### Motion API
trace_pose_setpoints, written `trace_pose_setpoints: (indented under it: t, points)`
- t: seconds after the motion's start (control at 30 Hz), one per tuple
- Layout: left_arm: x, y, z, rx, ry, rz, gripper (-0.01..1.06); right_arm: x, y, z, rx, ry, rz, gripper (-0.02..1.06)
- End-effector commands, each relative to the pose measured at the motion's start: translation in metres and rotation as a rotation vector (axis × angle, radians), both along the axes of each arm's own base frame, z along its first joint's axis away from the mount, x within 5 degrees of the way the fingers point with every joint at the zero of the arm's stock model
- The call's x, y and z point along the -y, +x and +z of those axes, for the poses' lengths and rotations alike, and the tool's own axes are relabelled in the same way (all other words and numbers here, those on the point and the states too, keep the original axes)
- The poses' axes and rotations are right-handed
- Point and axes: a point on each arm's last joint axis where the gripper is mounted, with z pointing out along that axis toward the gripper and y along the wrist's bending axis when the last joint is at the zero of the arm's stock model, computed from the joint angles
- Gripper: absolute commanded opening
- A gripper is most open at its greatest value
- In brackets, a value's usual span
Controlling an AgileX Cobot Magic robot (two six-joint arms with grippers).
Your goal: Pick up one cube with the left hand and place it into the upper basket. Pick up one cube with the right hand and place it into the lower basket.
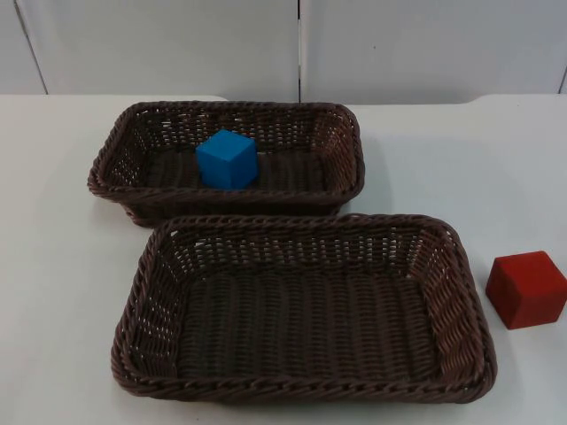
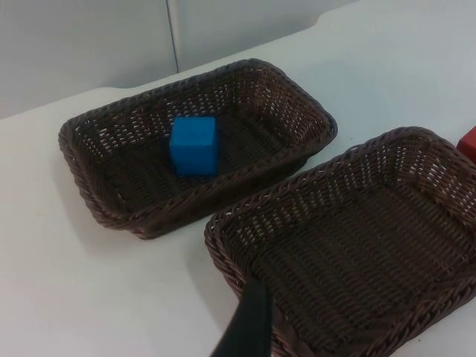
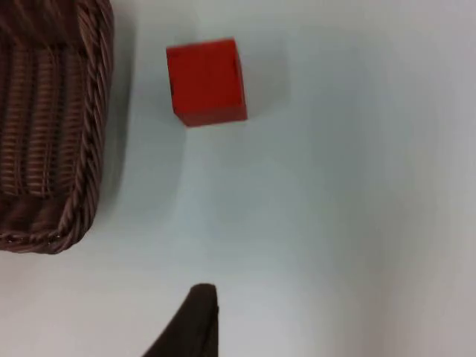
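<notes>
Red cube [image 1: 526,289] sits on the white tabletop [image 1: 53,266] just right of the lower wicker basket [image 1: 301,382], apart from its rim; that basket is bare inside. Blue cube [image 1: 227,158] already rests on the floor of the upper wicker basket [image 1: 111,164], so the left-hand half looks done and the red one is left

Left wrist view: blue cube [image 2: 194,145] inside the upper basket [image 2: 82,160], lower basket [image 2: 238,256] nearer, left tool's black fingertip [image 2: 245,327] above its rim; spread or pressed together, cannot tell. Left arm seems to wait

Right wrist view: red cube [image 3: 206,80] flat on the tabletop, beside the lower basket's corner [image 3: 82,186]. Right tool's fingertip [image 3: 195,320] hangs well short of it, state cannot tell

Cube looks rigid, light, smooth-faced with crisp edges, likely a bit slippery. Best hold: two opposite side faces, square on, mid-height; the side facing away from the basket gives room
</notes>
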Motion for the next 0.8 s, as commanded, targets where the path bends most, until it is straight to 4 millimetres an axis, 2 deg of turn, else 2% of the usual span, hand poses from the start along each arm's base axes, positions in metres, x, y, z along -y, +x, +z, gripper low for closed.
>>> trace_pose_setpoints:
  t: [0.0, 0.2, 0.43, 0.6, 0.63, 0.77]
  points:
    - [-0.001, 0.000, 0.000, 0.011, -0.008, 0.013, 0.78, -0.003, 0.017, -0.005, -0.024, 0.015, -0.007, 1.05]
    - [-0.001, 0.000, 0.000, 0.012, -0.006, 0.013, 0.78, -0.010, 0.049, -0.032, -0.111, 0.031, -0.006, 1.05]
    - [-0.001, 0.000, 0.000, 0.012, -0.004, 0.014, 0.78, -0.031, 0.066, -0.052, -0.135, 0.020, 0.066, 1.05]
    - [-0.001, 0.000, 0.000, 0.012, -0.004, 0.014, 0.78, -0.054, 0.084, -0.078, -0.126, -0.023, 0.160, 1.05]
    - [-0.001, 0.000, 0.000, 0.012, -0.004, 0.014, 0.78, -0.054, 0.084, -0.078, -0.126, -0.023, 0.160, 1.05]
    - [-0.001, 0.000, 0.000, 0.012, -0.004, 0.014, 0.78, -0.058, 0.098, -0.100, -0.148, -0.037, 0.161, 1.05]
